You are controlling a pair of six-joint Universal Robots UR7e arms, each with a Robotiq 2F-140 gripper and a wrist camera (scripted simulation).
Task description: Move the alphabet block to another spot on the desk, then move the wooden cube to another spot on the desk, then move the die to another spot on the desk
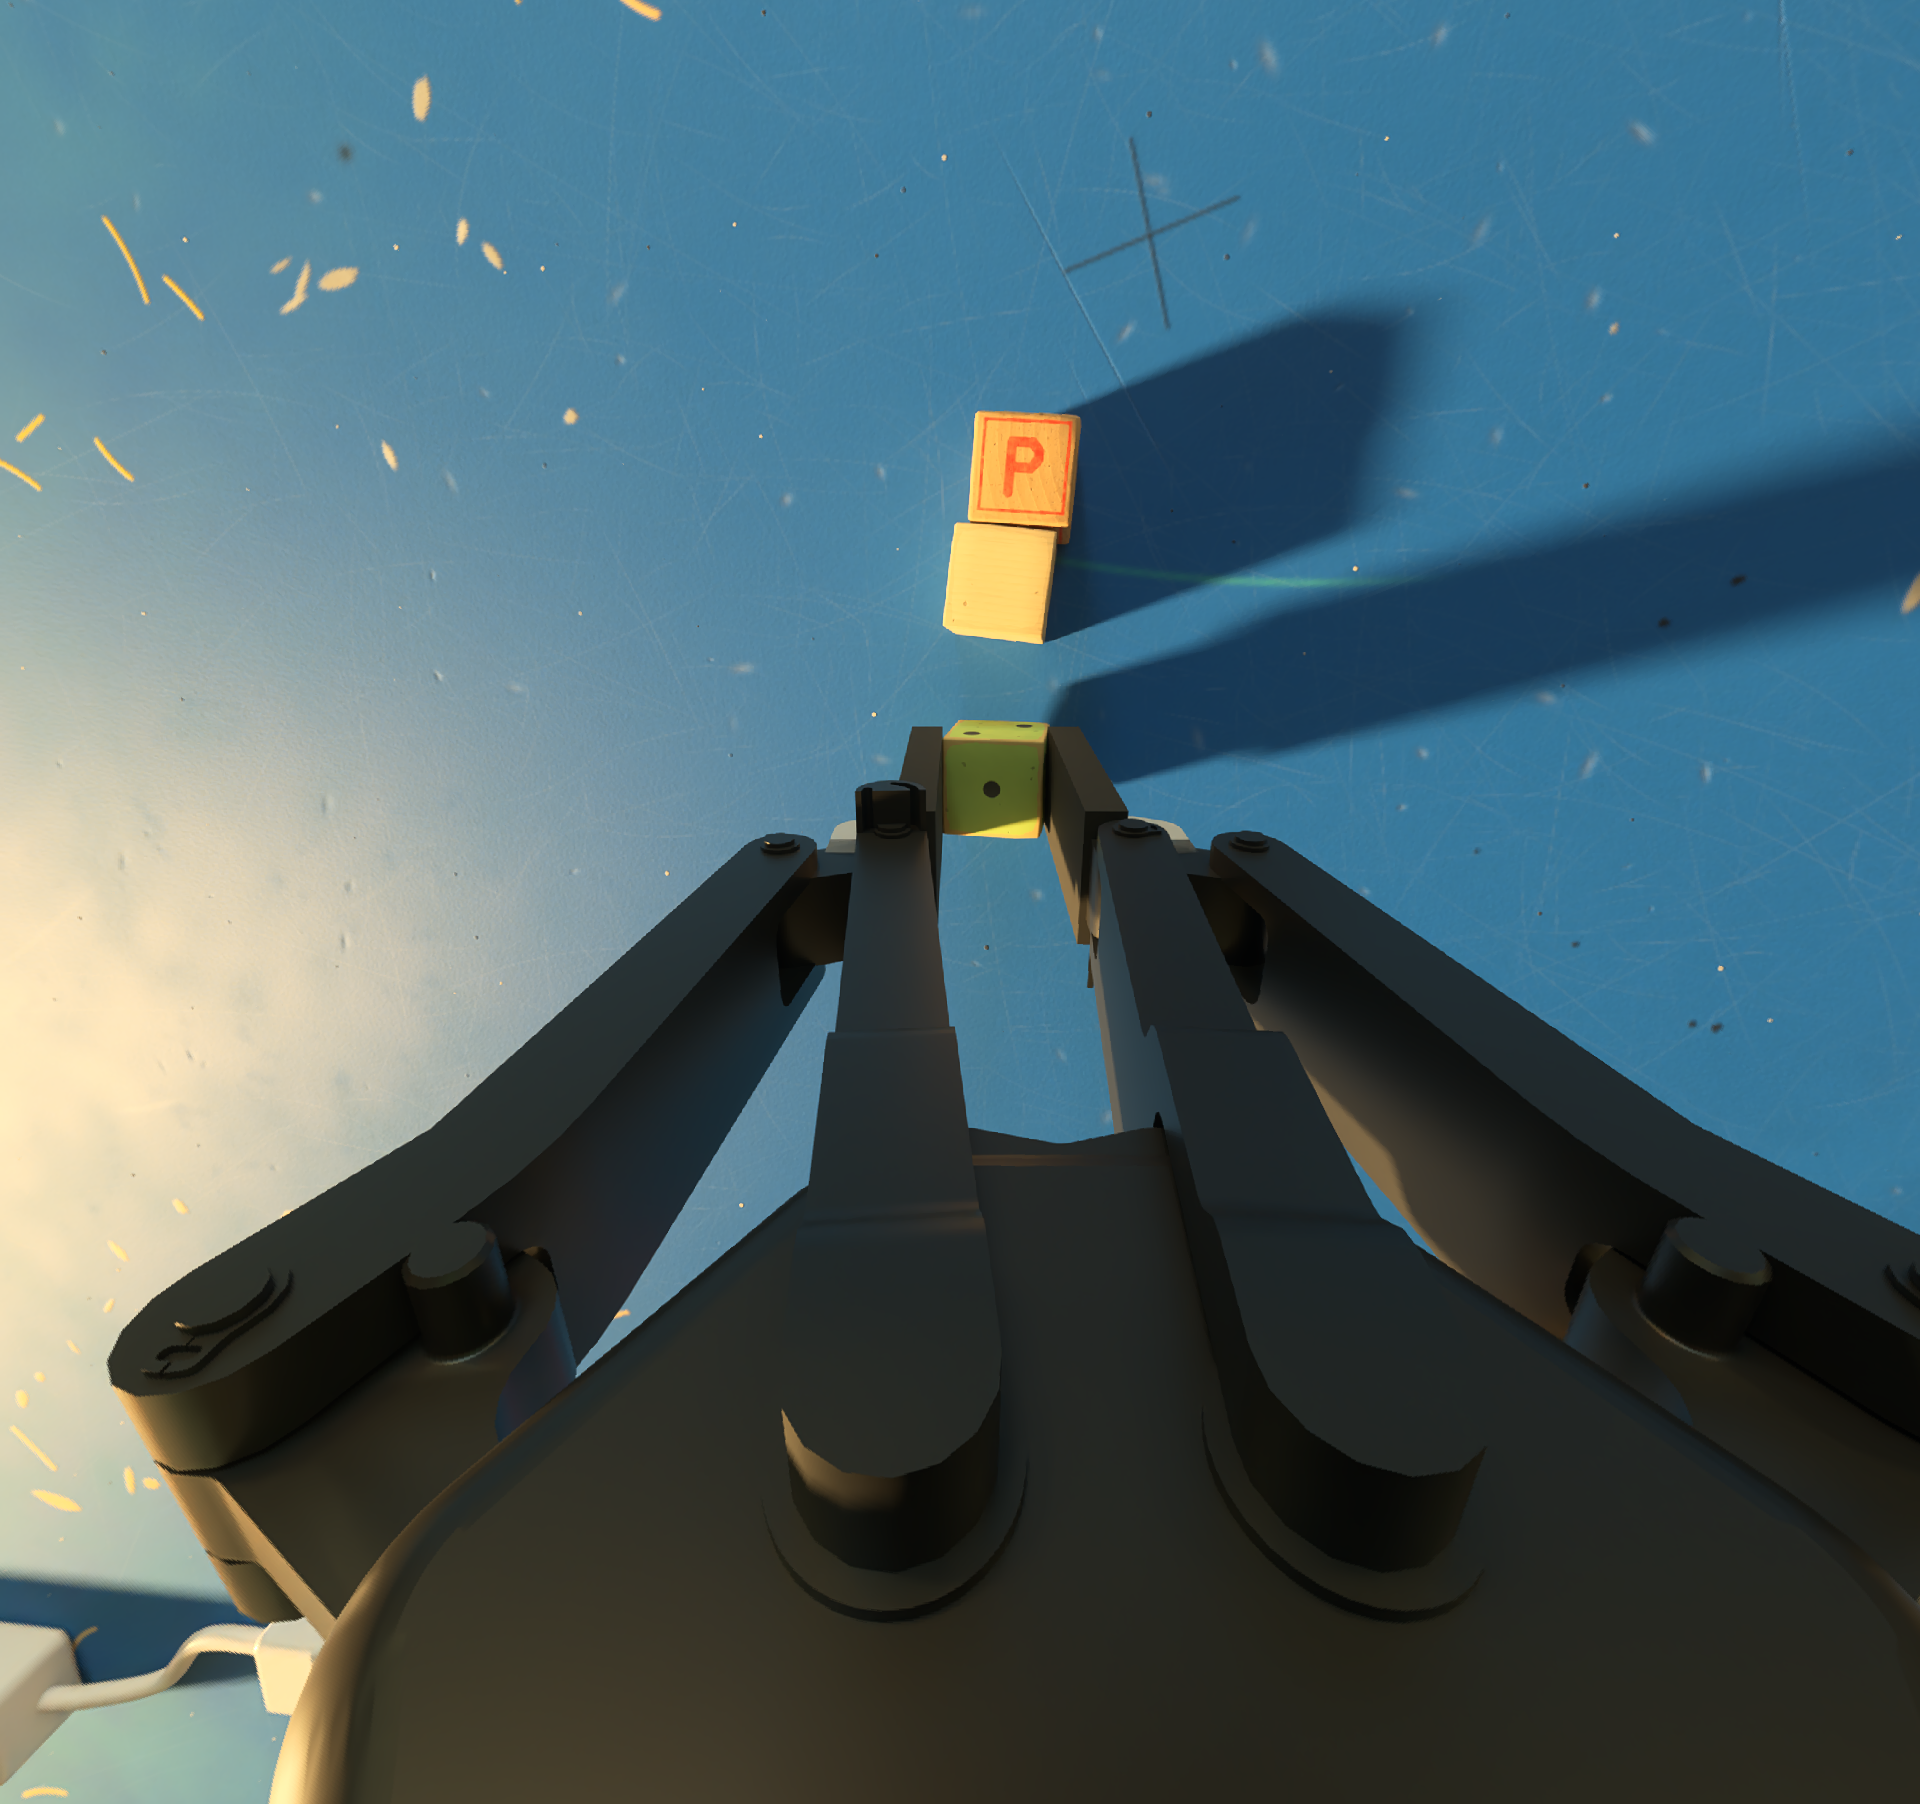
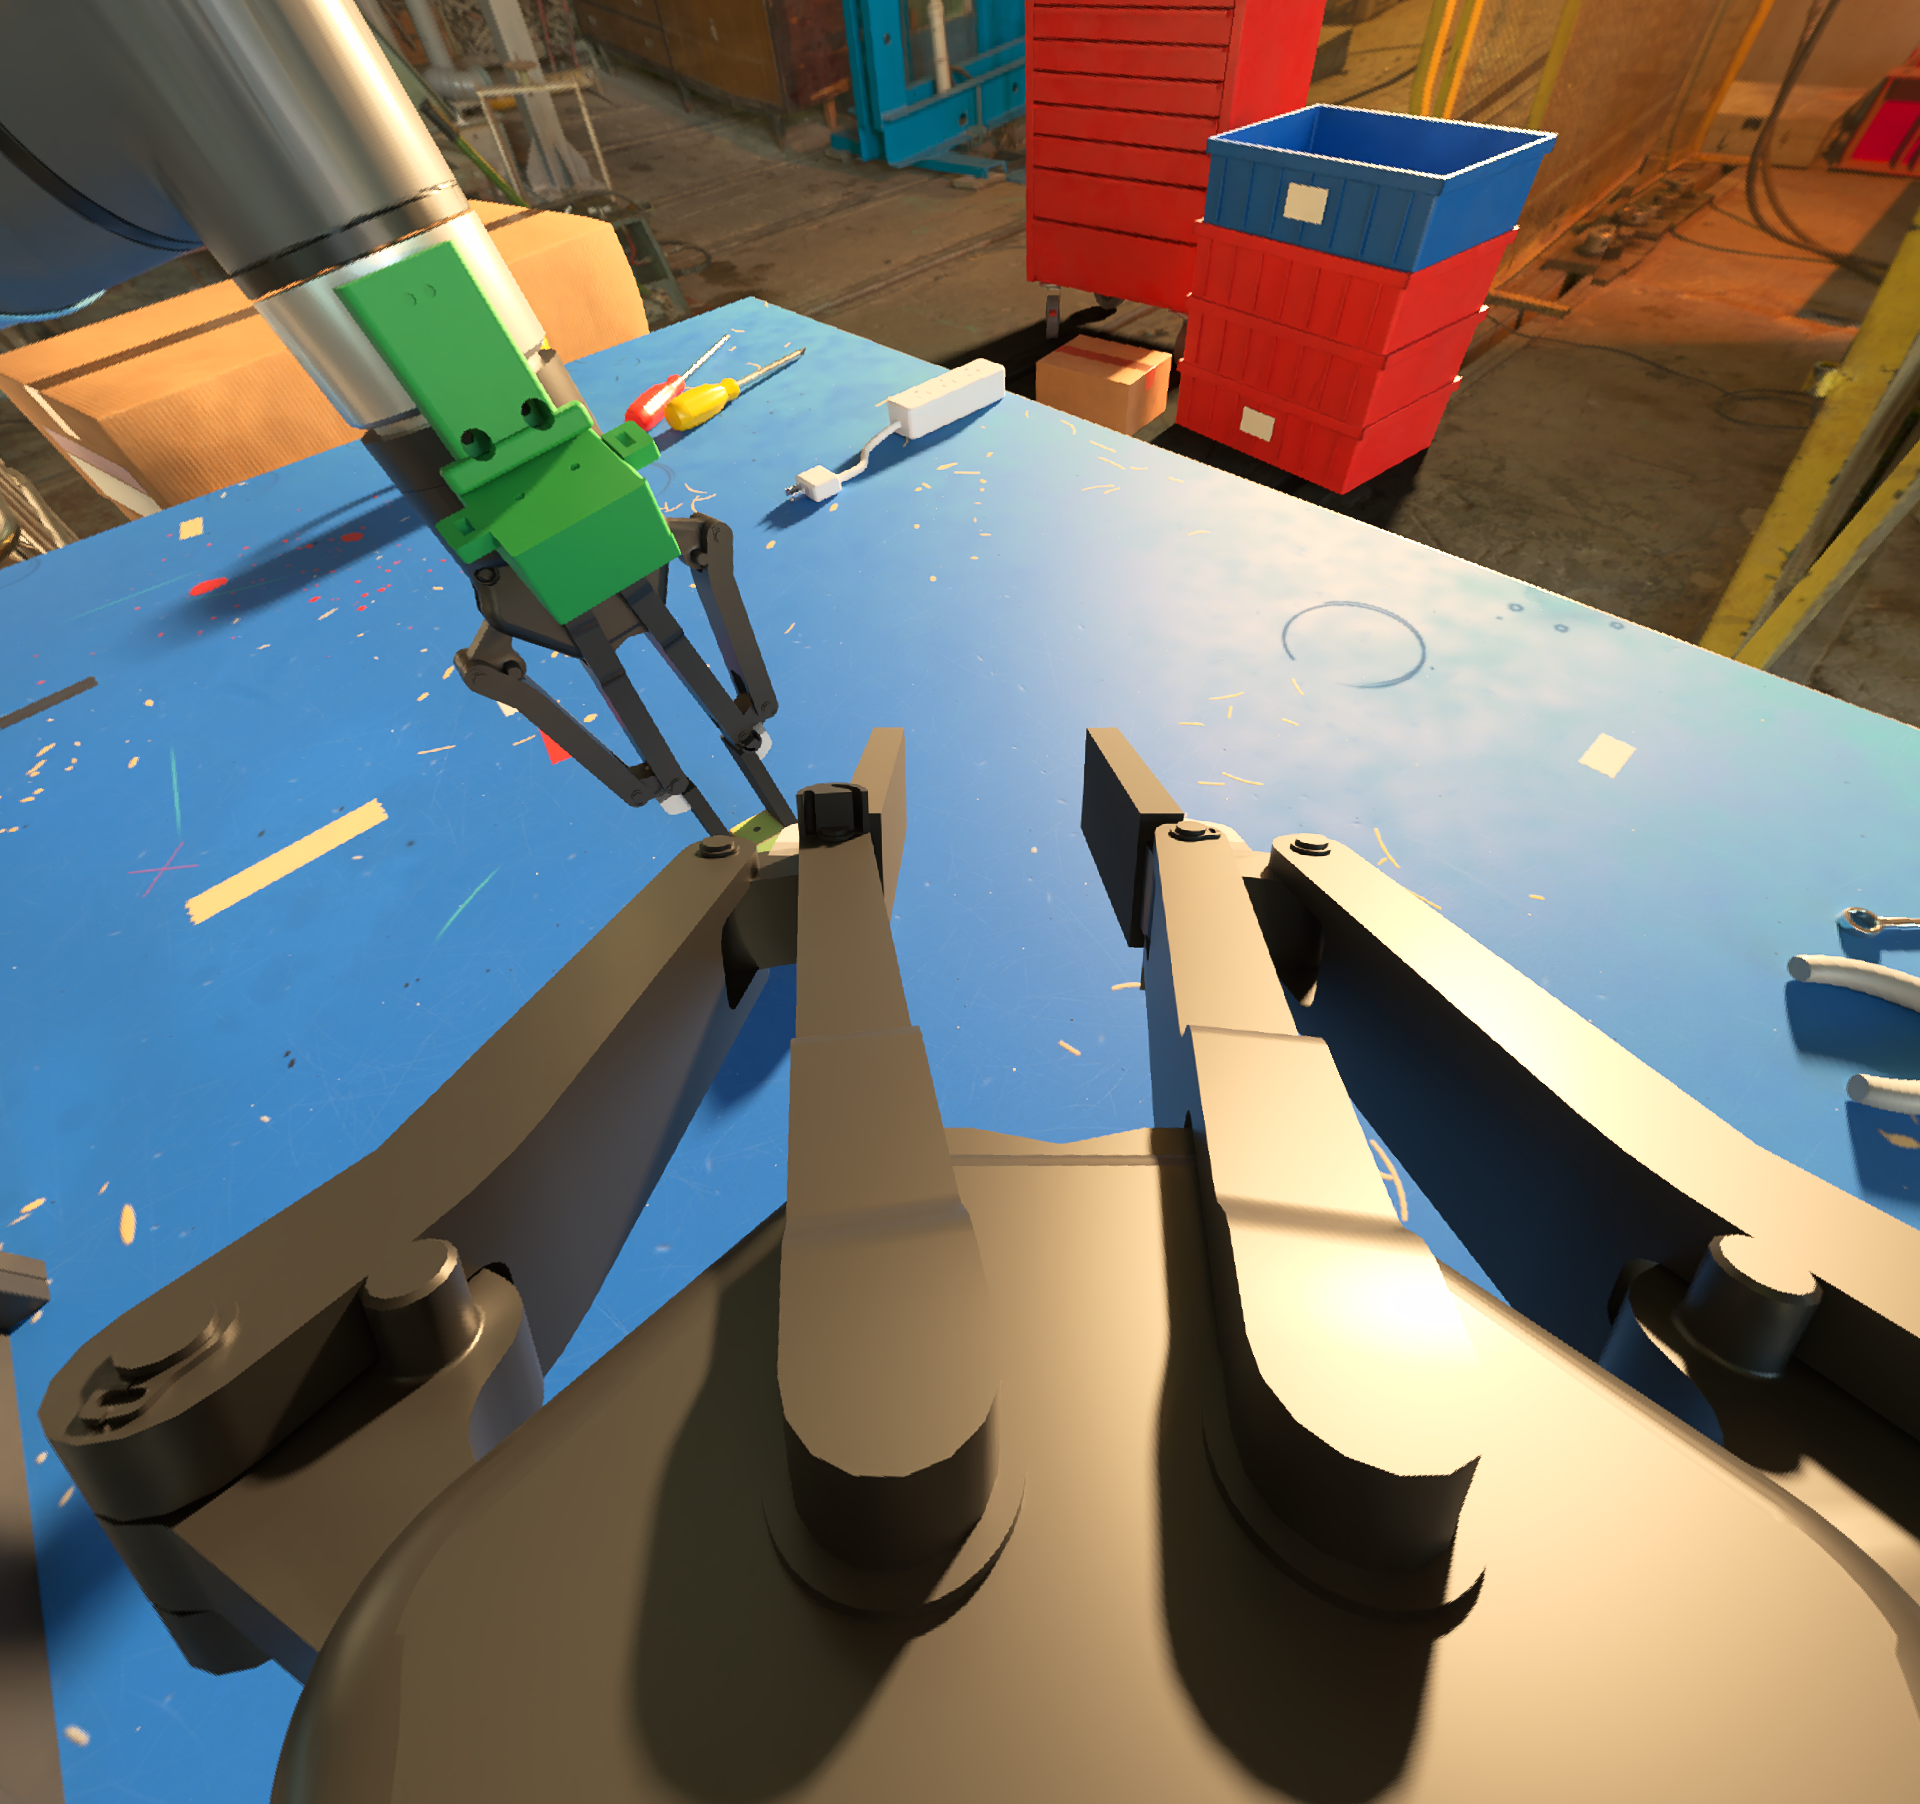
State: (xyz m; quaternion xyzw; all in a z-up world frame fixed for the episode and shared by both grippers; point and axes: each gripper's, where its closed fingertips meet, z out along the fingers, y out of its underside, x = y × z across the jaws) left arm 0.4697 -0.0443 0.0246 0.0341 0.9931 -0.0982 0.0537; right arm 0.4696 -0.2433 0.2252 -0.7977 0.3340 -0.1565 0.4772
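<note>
Yellow-green die (image 1: 992,780) sits clamped in the left gripper (image 1: 994,778) jaws. Beyond it, wooden cube (image 1: 1000,581) touches alphabet block (image 1: 1023,467) on the blue bench (image 1: 520,507). Right gripper (image 2: 992,788) jaws gape, empty.

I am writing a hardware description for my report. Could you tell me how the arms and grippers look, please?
Both grippers, the left gripper and right gripper, are matte dark grey-black linkages with round pivot pins, screw heads and flat rectangular pads. The left arm is a silver metallic tube carrying a bright green boxy mount. No cables are visible on them.
</note>
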